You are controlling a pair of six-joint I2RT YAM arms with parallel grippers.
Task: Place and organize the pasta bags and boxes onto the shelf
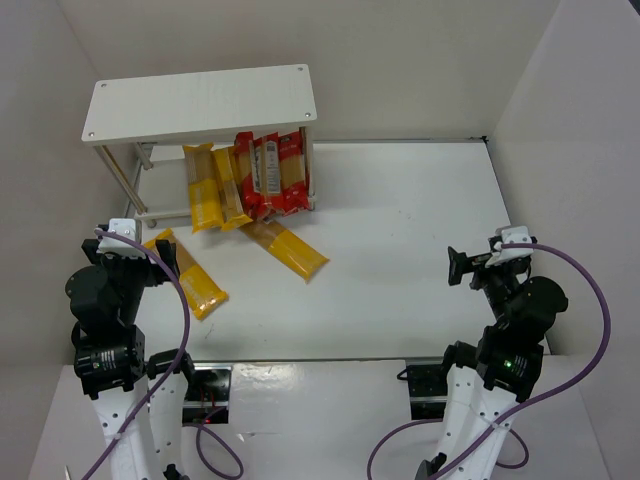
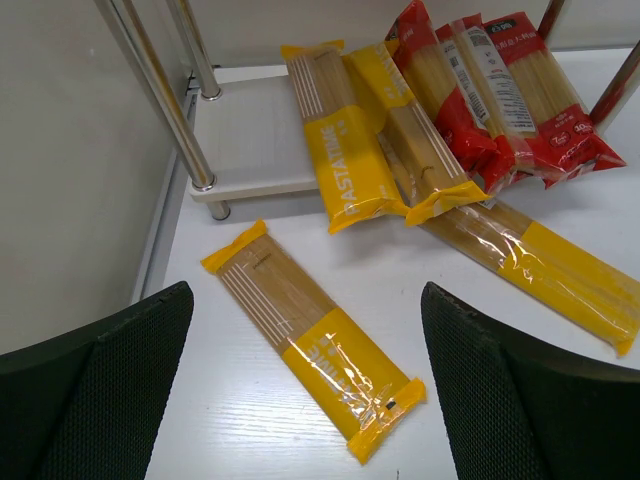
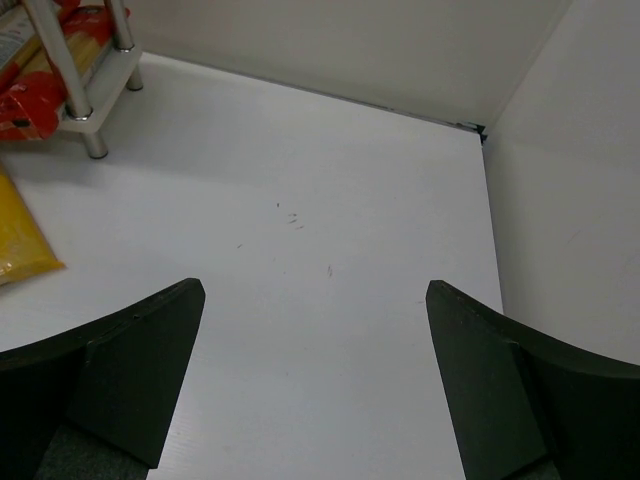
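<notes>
1. Black fingers (image 2: pixel 110 390) of the left gripper (image 2: pixel 306 290) fill the bottom of the left wrist view. Its jaws are spread wide and grip nothing.
2. Between and just past those fingers, a yellow spaghetti pack (image 2: pixel 310 335) lies flat on the white table (image 1: pixel 400 230). It is angled, with its far end pointing toward the shelf's left legs.
3. A second yellow pack (image 2: pixel 540 255) lies flat on the table to the right. Its far end is tucked under the packs that hang off the shelf.
4. The shelf (image 1: pixel 200 100) stands at the far left of the table, close to the back wall.
5. Two yellow packs (image 2: pixel 335 140) rest side by side on the lower board (image 2: pixel 250 140). Their near ends stick out past its front edge and tilt down.
6. Beside them to the right, a bunch of red-edged packs with white labels (image 2: pixel 500 90) also lies on the lower board, overhanging the same way.
7. The right gripper (image 3: pixel 316 290) hovers over bare table on the right side, well apart from every pack. Its jaws are spread wide around nothing.
8. Only a corner of the shelf, a bit of red wrapper and one yellow pack end show at the left edge of the right wrist view.
</notes>
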